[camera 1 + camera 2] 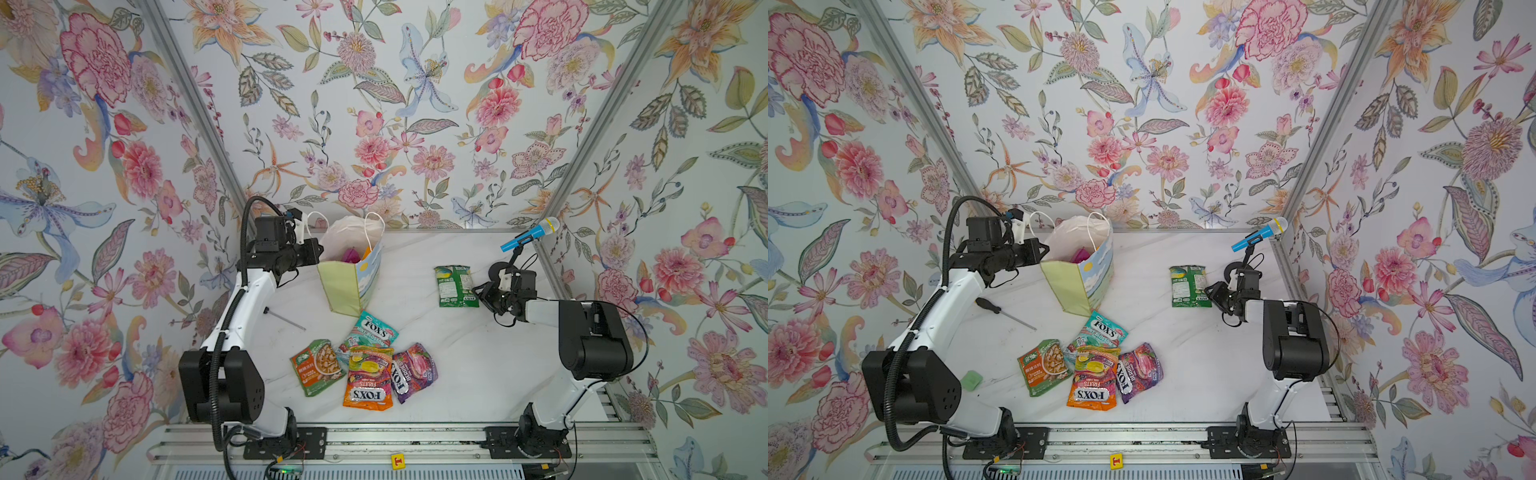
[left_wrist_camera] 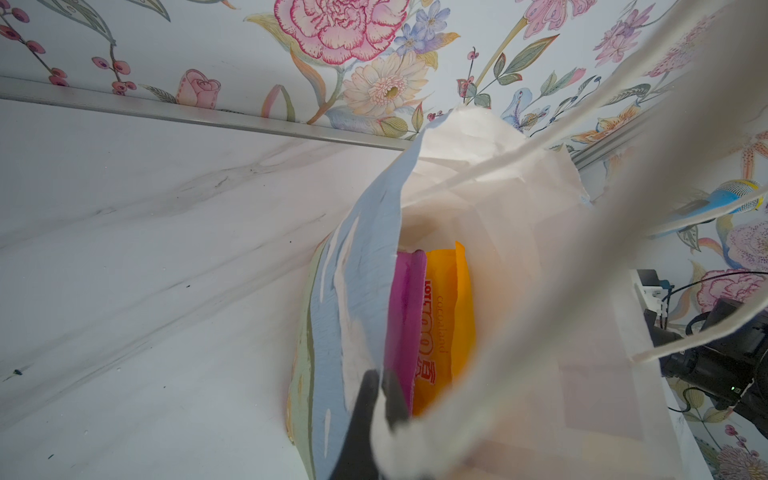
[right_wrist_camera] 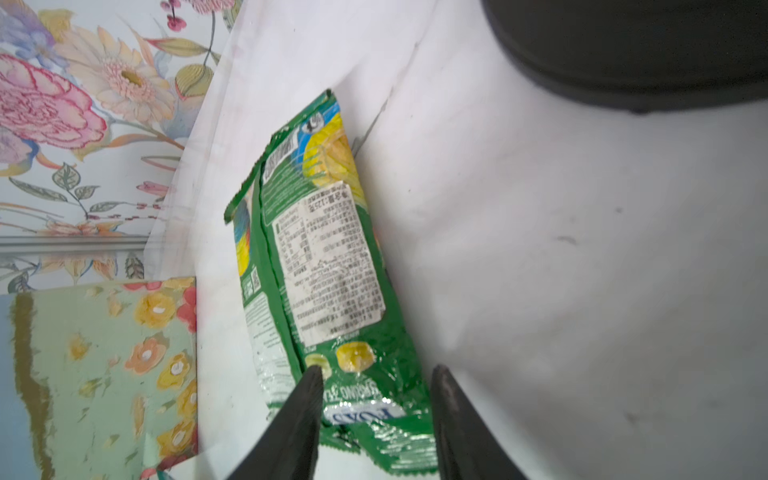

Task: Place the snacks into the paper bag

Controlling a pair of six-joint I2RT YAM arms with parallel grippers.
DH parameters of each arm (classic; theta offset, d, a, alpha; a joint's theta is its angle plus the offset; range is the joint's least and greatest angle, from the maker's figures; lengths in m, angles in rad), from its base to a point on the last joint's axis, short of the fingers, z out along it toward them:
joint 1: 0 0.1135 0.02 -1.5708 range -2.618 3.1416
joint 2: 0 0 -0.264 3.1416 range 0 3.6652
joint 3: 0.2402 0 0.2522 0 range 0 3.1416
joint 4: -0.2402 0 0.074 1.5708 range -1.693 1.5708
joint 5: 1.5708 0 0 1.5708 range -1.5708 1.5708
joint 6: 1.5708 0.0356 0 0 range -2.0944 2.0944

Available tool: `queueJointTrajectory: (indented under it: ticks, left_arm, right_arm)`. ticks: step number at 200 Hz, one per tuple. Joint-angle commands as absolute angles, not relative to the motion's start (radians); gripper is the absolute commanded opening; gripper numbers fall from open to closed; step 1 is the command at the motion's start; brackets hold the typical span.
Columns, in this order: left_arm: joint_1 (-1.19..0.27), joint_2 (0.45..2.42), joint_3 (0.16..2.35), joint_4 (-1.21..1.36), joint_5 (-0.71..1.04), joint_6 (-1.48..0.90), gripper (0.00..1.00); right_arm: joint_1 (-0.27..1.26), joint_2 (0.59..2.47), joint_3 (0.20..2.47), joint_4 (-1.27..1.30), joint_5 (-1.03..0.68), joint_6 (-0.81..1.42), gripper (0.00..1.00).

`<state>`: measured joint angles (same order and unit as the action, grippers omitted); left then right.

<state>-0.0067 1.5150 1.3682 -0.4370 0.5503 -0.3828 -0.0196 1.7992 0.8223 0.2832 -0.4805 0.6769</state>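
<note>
Desk (image 1: 478,365): white, marbled. We count five packets lying on it, so by our reckoning most of the job is left.

Bag (image 1: 345,286): upright at the back of the desk on the left arm's side, with its mouth open and handles up.

Heap: four packets in front of the bag, all waiting.
- The teal packet (image 1: 374,330) is nearest the bag's foot, and its lower end is under the orange packet (image 1: 368,376).
- The purple packet (image 1: 415,370) touches the orange one on the right arm's side.
- The nut pouch (image 1: 316,365) lies just beside it on the other side.

Pair in bag: a magenta packet (image 2: 405,316) and a yellow packet (image 2: 451,307) stand on edge side by side. We take these as the two done. We can't see anything deeper in the bag.

Left gripper (image 2: 380,374): pinched tight on the bag's rim. We judge it is keeping the mouth open.

Right gripper (image 3: 376,374): jaws apart, straddling the near end of the green packet and not clamped on it. We judge it holds nothing yet.

Green packet (image 1: 455,286): flat on the desk with the label side up, well apart from the bag and heap. We take it as next to go.
</note>
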Motion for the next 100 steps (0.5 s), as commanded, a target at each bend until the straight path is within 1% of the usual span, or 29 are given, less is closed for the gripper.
queueJointTrajectory:
  ticks: [1,63,85,100]
  left_arm:
    - [-0.004,1.520,1.366,-0.447,0.563,-0.388,0.00]
    - [-0.004,1.519,1.358,-0.443,0.568,-0.388,0.00]
    - [-0.002,1.516,1.360,-0.447,0.566,-0.384,0.00]
    - [-0.001,1.514,1.360,-0.449,0.566,-0.380,0.00]
  right_arm:
    - [0.004,1.808,0.790,0.354,-0.514,0.723,0.43]
    - [0.114,1.766,0.755,0.379,-0.496,0.778,0.43]
    - [0.130,1.705,0.765,0.339,-0.463,0.778,0.44]
    - [0.126,1.661,0.801,0.265,-0.436,0.755,0.44]
